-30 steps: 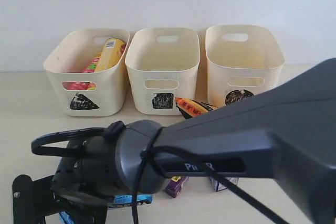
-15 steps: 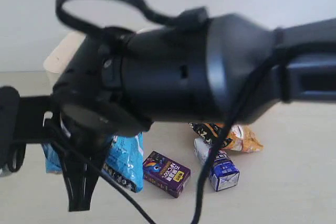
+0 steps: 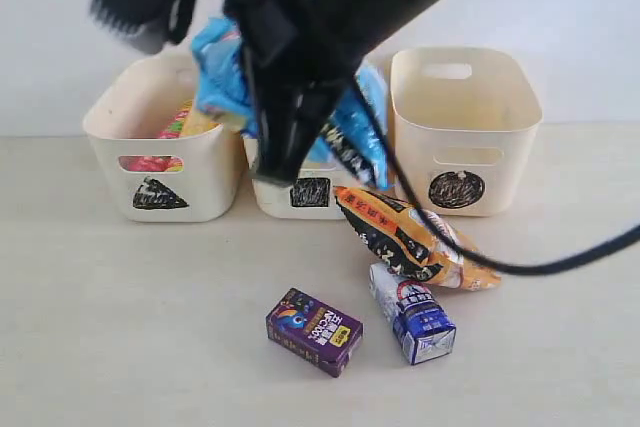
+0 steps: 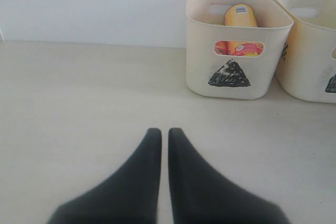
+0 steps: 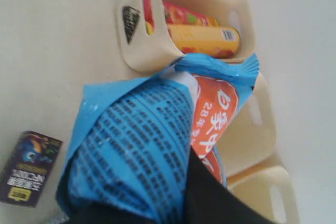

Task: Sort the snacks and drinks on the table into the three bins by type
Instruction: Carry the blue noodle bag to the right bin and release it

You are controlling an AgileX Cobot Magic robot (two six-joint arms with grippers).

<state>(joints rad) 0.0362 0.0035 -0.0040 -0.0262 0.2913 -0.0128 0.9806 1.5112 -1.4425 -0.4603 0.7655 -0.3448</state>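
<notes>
My right gripper [image 3: 285, 97] is shut on the blue-white packet [image 3: 355, 137], held high over the table in front of the bins. From the right wrist the packet [image 5: 131, 150] fills the view in front of my right gripper [image 5: 176, 182]. The pink tube [image 5: 184, 13] and the orange tube [image 5: 205, 38] lie in the triangle bin [image 5: 144, 59]. On the table [image 3: 120, 307] rest the orange-black bag [image 3: 405, 242], the purple carton [image 3: 313, 331] and the white-blue carton [image 3: 415, 315]. My left gripper [image 4: 160, 132] is shut on nothing, low over the table.
The circle bin [image 3: 465, 132] stands at the back right with nothing showing inside. The bins line the wall. From the left wrist the triangle bin [image 4: 202, 51] stands ahead, with the square bin [image 4: 307, 56] beside it.
My right arm has risen from the table's front with the blue-white packet and lifted it high in front of the bins, uncovering the bag and the two cartons.
</notes>
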